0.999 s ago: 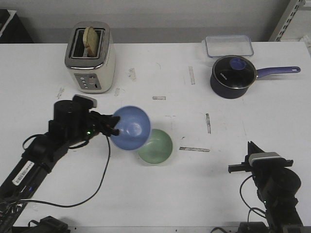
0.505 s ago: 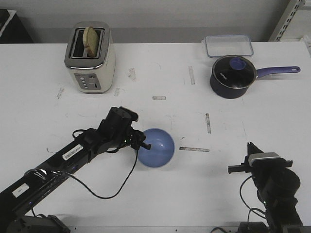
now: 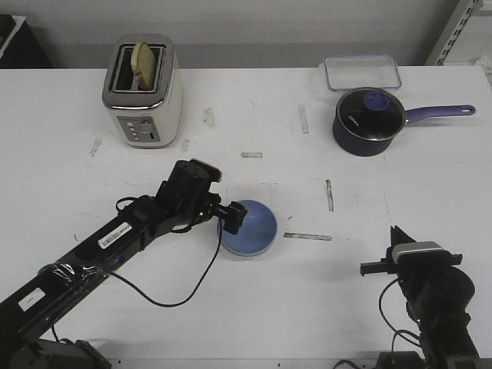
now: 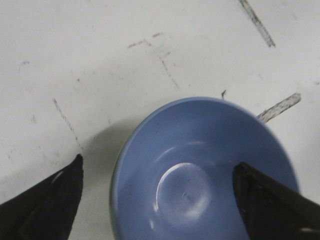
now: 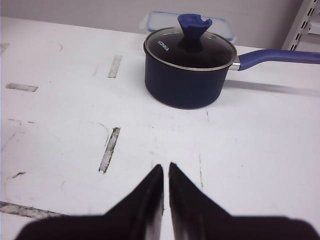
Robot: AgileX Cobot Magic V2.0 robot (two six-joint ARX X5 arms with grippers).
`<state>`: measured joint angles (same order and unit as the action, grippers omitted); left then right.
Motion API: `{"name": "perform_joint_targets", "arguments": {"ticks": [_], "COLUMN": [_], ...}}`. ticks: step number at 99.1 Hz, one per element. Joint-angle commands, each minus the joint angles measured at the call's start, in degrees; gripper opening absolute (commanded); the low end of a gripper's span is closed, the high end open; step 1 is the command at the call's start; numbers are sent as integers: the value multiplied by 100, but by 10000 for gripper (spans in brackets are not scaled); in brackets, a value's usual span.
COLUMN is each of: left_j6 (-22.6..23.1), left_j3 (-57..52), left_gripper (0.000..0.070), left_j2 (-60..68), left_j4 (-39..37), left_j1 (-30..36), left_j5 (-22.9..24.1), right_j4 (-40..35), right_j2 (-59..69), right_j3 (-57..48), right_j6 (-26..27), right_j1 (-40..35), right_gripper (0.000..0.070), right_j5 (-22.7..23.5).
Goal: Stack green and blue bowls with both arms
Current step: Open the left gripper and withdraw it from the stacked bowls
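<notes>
Blue bowl (image 3: pixel 250 228) sits upright near the middle of the bench (image 3: pixel 231 315), nested on the green bowl. Green is almost fully hidden: only a thin greenish sliver shows at the blue rim's edge in the left wrist view (image 4: pixel 114 187).

Left tool (image 3: pixel 233 218) is at the blue bowl's left rim, fingers spread wide. In the wrist view one tip (image 4: pixel 50 192) is outside the bowl and clear of it, the other (image 4: pixel 272 197) is over the bowl's far side. It isn't pinching anything, as far as I can see.

Right tool (image 5: pixel 165 172) is parked at the near right of the bench, well apart from the bowls, fingers pressed together, empty. It points toward the saucepan (image 5: pixel 189 67).

Stack looks basically done (judging from the nesting alone).

Risks from here:
- The fingertip over the bowl could catch the rim if the left arm retracts sideways rather than up. That would drag or tip the blue bowl out of the green one.
- Smooth bowls of equal size nest loosely, so a light nudge may skew the stack.
- The left arm's cable (image 3: pixel 173 288) trails just left of the bowls and could snag the stack on withdrawal.
</notes>
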<state>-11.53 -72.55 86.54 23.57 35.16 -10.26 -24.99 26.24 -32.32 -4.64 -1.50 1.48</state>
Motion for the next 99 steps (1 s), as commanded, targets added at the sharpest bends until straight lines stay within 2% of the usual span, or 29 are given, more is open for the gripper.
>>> {"name": "perform_joint_targets", "arguments": {"ticks": [1, 10, 14, 32, 38, 48, 63, 80, 99], "left_j6": [42, 247, 389, 1043, 1246, 1495, 1582, 1554, 1539], "left_j3": [-369, -785, -968, -1486, -1486, -1467, -1043, 188, 1912], "left_gripper": [572, 564, 537, 152, 76, 0, 0, 0, 0], "left_j2": [24, 20, 15, -177, -365, -734, -1565, -2892, -4640], "left_j4": [127, 442, 614, 1268, 1349, 1488, 1320, 699, -22], "left_j1": [0, -83, -118, -404, -584, -1019, -1943, -2988, -3547], "left_j5": [-4, 52, 157, 811, 977, 1088, 1086, 1045, 1047], "right_j4": [52, 57, 59, 149, 181, 201, 205, 225, 225], "right_j2": [11, 11, 11, 11, 11, 11, 11, 9, 9], "right_j3": [11, 11, 11, 11, 11, 11, 11, 11, 11], "right_j6": [15, 13, 13, 13, 13, 13, 13, 17, 20], "right_j1": [-15, -15, -15, -15, -15, -15, -15, -15, -15], "right_gripper": [4, 4, 4, 4, 4, 4, 4, 4, 4], "right_j5": [7, 4, 4, 4, 2, 4, 2, 2, 4]}}
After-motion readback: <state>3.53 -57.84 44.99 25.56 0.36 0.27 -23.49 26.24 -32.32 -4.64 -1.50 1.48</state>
